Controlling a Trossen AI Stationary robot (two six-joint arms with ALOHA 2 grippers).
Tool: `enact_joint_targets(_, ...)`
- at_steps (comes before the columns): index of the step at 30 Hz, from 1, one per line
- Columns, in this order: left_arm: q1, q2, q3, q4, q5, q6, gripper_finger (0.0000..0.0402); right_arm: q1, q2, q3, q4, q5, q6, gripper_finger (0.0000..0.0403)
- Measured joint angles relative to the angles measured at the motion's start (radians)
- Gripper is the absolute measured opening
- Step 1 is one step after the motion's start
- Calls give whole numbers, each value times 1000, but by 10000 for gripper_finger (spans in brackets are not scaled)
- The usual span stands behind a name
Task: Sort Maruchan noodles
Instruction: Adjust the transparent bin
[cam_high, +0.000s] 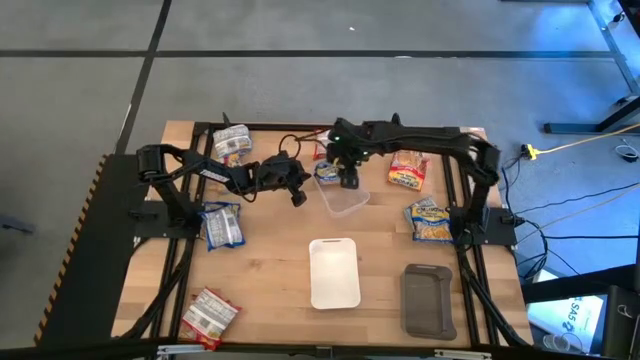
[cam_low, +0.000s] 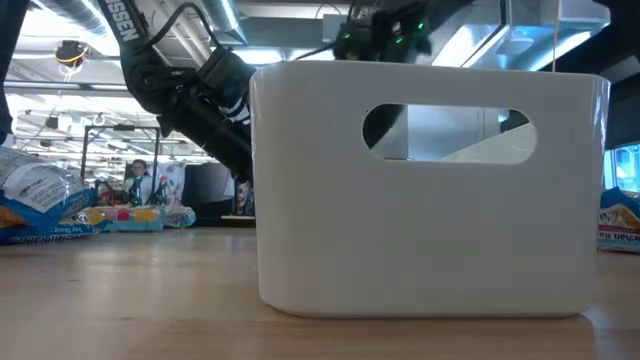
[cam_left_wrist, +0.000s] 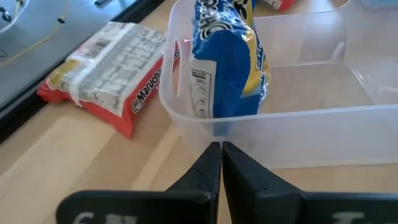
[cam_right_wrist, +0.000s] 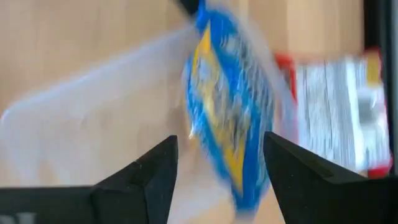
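You get 1 overhead view of the tabletop, 1 level view, and 2 wrist views sharing the blue packet.

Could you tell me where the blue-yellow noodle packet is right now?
The blue-yellow packet stands on edge inside the clear bin, beside a red-silver packet.

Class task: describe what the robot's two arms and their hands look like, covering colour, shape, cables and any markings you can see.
Both arms are black and jointed. The left arm carries a white label strip along one link; in the low view white capital letters run along a link. The right arm shows a small green light near its wrist, and black cable loops between them. The left hand and right hand each have two dark, wedge-shaped fingers.
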Motion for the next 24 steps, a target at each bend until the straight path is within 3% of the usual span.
enact_joint_targets(4,-22,0,0,-2,32,-49,9,-38,-127,-102,-67,4,4,214)
enact_joint_targets(13,-92,4,0,-1,43,-127,9,-66,-186,-493,253,84,55,214)
enact_joint_targets(18,-90,55,0,29,4,-127,9,-66,-178,-557,383,45,83,214)
enact_joint_targets(24,-57,106,1,113,-36,-126,9,-66,-171,-573,395,-3,102,214)
